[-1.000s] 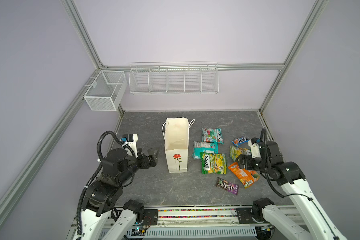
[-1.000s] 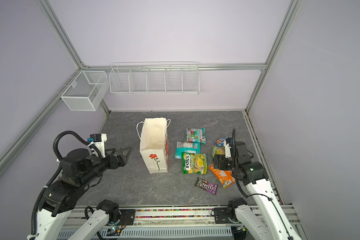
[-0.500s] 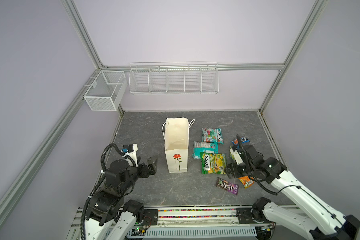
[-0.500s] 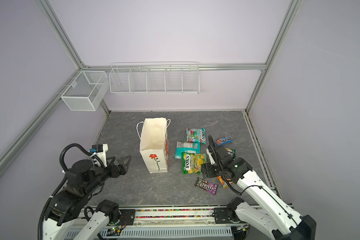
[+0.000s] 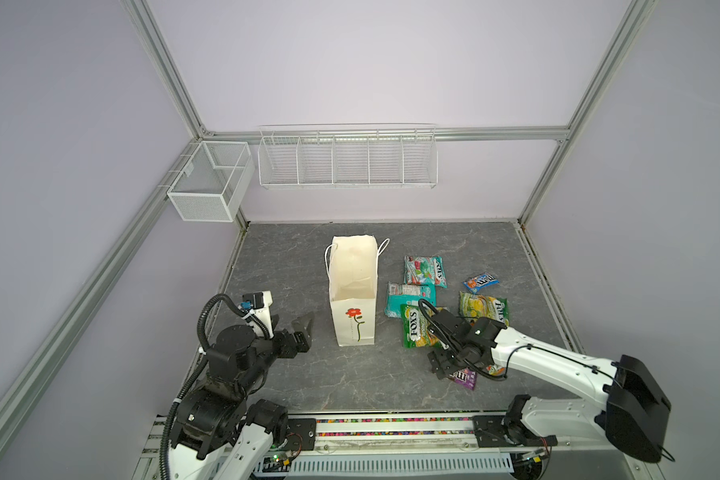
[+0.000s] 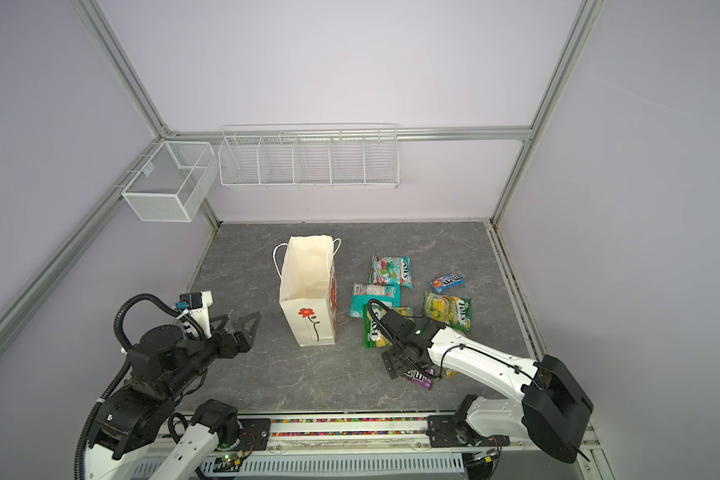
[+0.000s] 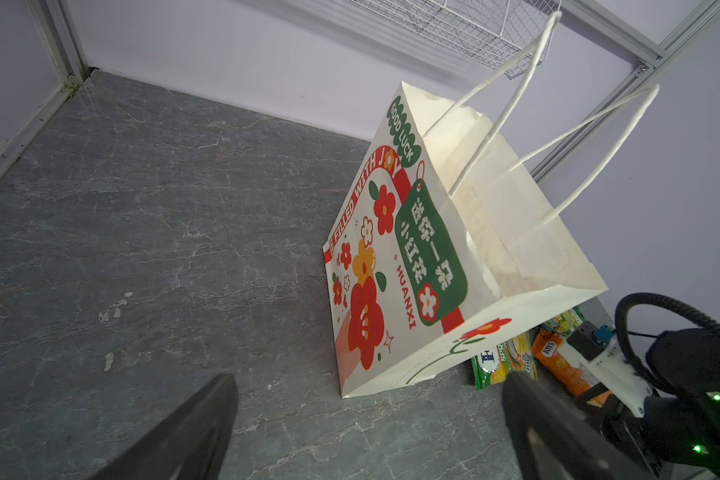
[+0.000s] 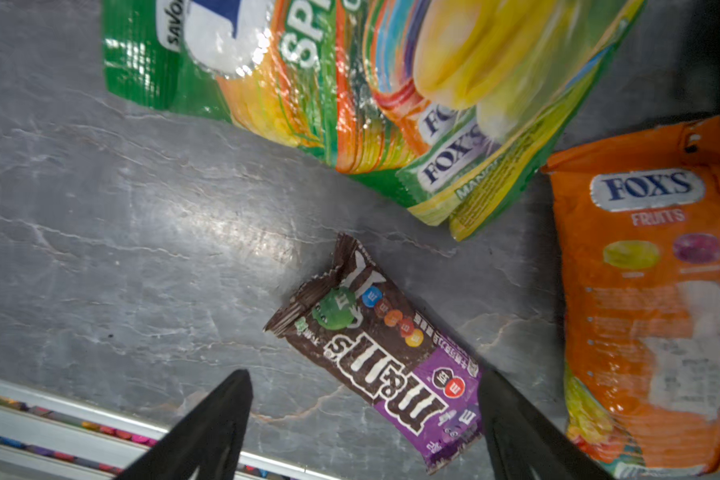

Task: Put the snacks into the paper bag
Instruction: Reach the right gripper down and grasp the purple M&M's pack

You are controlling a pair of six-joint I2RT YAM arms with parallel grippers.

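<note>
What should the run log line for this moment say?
left jaws: open, short of paper bag | right jaws: open over brown M&M's packet | bag: upright | snacks: on table

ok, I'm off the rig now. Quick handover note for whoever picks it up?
Left gripper: open, empty, beside the paper bag.
Right gripper: open, low over the dark brown M&M's packet, not gripping it.
Bag stands upright, mouth open, no snack visible inside. The other six snacks lie flat on the right arm's side of it.
Done: nothing bagged. To do: all seven.
</note>
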